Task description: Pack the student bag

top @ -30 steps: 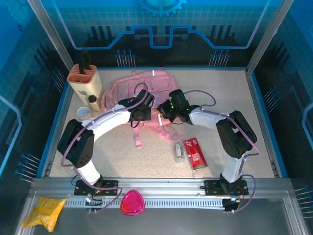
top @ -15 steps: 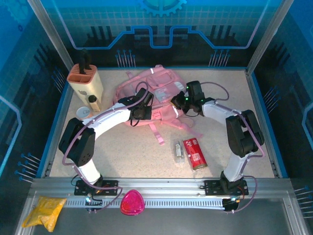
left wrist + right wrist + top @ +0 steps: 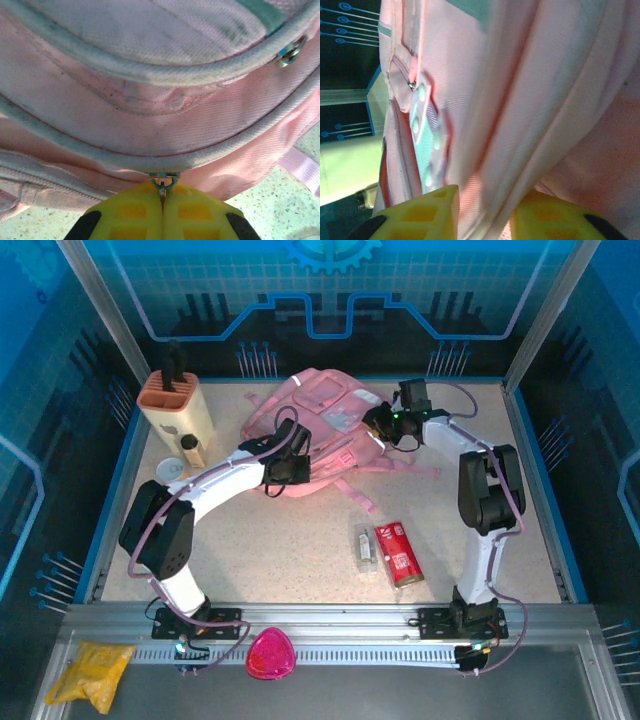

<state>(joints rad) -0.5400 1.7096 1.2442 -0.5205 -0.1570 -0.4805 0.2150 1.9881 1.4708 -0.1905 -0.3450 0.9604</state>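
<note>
Student bag [image 3: 325,405] lies at the rear middle of the table [image 3: 300,550], pockets up and zips drawn. I cannot see inside it.

My left gripper [image 3: 163,194] is at the bag's near-left edge. Its yellow fingers are pressed together on a small metal zip pull [image 3: 162,185] that hangs from the piped seam. Pink fabric and pale piping lie just beyond the fingertips, with speckled table showing to the right.

My right gripper [image 3: 485,200] is at the bag's right side. Its fingers stand apart, astride a thick fold of the pink fabric. A pale green panel and a second zip pull [image 3: 411,84] sit further along that side.

Beige holder [image 3: 178,410] with an orange top stands at the rear left, well apart from the bag. A dark handle [image 3: 173,358] sticks up out of it. A small capped bottle [image 3: 190,450] stands just beside the holder on its near side, and a flat round thing [image 3: 172,470] lies near that; I cannot tell what it is.

A loose pink strap [image 3: 355,495] trails from the bag toward the front right. Past its end lie a small clear bottle [image 3: 365,548] and a red packet [image 3: 398,552], side by side between the bag and my right arm's base.

On the front rail are a pink rounded thing [image 3: 271,653] and a yellow packet [image 3: 92,670] at the left corner.
</note>
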